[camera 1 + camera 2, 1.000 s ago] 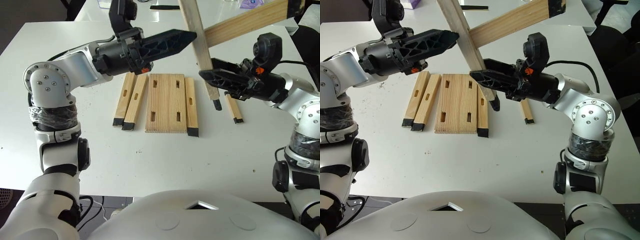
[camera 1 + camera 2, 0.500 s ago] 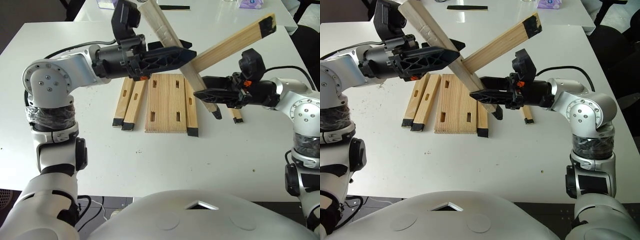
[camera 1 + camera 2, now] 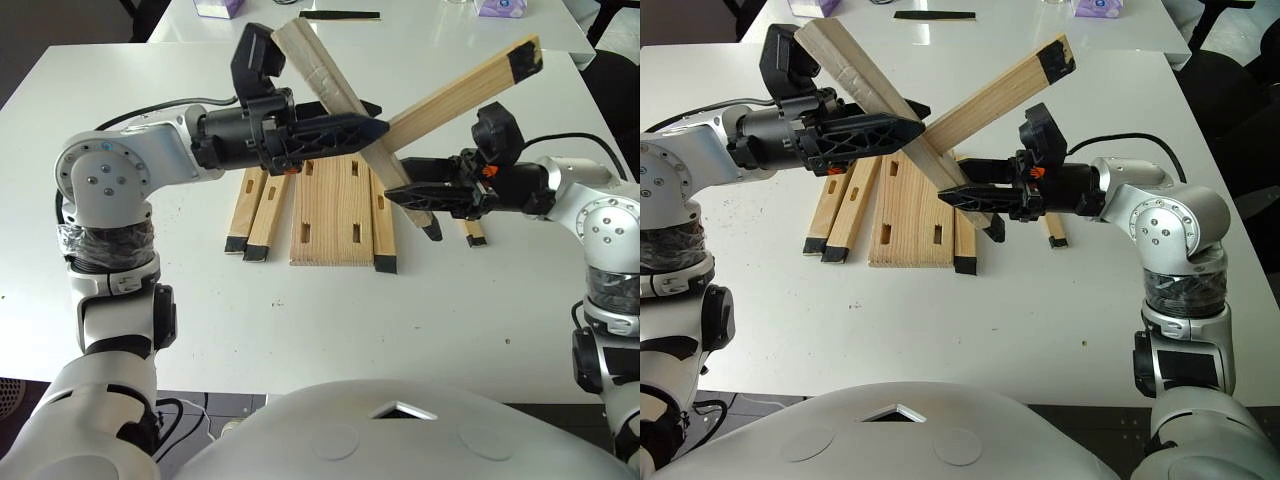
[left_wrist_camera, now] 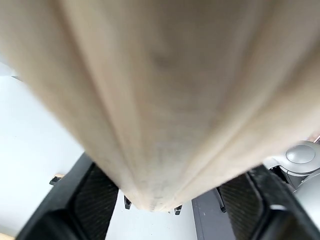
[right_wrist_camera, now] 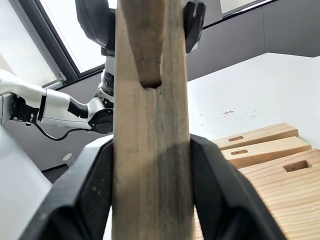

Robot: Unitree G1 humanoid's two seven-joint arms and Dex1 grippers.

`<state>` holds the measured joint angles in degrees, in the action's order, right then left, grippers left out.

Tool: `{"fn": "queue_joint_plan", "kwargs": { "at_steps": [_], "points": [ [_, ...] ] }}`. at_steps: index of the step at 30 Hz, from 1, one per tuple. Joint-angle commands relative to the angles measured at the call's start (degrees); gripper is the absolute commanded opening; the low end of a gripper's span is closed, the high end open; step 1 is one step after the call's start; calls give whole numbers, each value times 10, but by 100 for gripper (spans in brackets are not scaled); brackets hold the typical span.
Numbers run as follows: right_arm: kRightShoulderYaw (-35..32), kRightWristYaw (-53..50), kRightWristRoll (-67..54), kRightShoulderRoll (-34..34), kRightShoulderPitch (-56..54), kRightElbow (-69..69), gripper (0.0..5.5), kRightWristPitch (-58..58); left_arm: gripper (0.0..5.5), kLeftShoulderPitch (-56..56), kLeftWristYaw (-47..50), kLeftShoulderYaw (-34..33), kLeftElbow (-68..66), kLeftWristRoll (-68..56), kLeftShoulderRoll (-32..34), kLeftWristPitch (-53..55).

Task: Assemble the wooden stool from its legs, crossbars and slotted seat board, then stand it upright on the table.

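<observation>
**Item: part-built stool frame, held above the tabletop.**

- Pale wooden leg with a black-capped foot [image 3: 322,62]: tilted, with the foot well above the loose parts.
- Second wooden bar with a black end [image 3: 470,85]: crosses the leg. In the right wrist view it enters a slot in the leg.

**Held by:**

- The left gripper [image 3: 380,127] has its fingers closed on either side of the leg, close to the crossing.
- The right gripper [image 3: 392,194] is clamped on the same leg lower down, near the foot.

**Lying on the white tabletop [image 3: 450,320]:**

- Flat slotted seat board [image 3: 335,205].
- Two loose slotted bars [image 3: 258,205] on the board's left.
- One more slotted bar [image 3: 383,215] just beside its right edge.
- Short wooden piece [image 3: 467,222] farther right.

**Hazards, as I judge them:**

- With both grippers on one leg, any disagreement in their pull could twist the joint and bind or split the slot.
- If the bar is only loosely seated, it could work free and fall onto the board.
- If lowered, the foot could knock the loose bars askew.
</observation>
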<state>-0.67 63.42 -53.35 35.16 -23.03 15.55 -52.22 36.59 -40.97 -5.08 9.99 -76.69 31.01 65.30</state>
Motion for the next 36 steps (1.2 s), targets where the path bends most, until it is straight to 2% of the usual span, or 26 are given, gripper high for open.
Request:
{"fn": "queue_joint_plan", "kwargs": {
  "at_steps": [1,9,12,13,20,25,29,36],
  "points": [
    [-2,1,7,11,5,2,204,5,224,-4,-7,-7,11,9,2,-5],
    [-20,-26,-8,5,18,4,204,2,219,-24,-11,-13,24,25,-1,-24],
    [-20,-30,23,1,31,-3,204,41,215,-33,-20,-9,29,58,-2,-55],
    [-21,-27,34,-1,33,-8,240,59,214,-35,-18,-9,30,72,-6,-69],
    [-41,-21,36,9,32,-38,329,72,210,-57,18,-21,29,125,-48,-133],
    [-48,-63,79,27,24,-67,377,75,209,-131,43,-48,79,173,-62,-201],
    [-70,-123,96,7,17,-82,377,83,209,-205,-23,-39,93,273,-10,-285],
    [-70,-295,193,-89,-17,-143,377,166,209,-212,-185,-45,4,371,104,-383]
  ]
}}
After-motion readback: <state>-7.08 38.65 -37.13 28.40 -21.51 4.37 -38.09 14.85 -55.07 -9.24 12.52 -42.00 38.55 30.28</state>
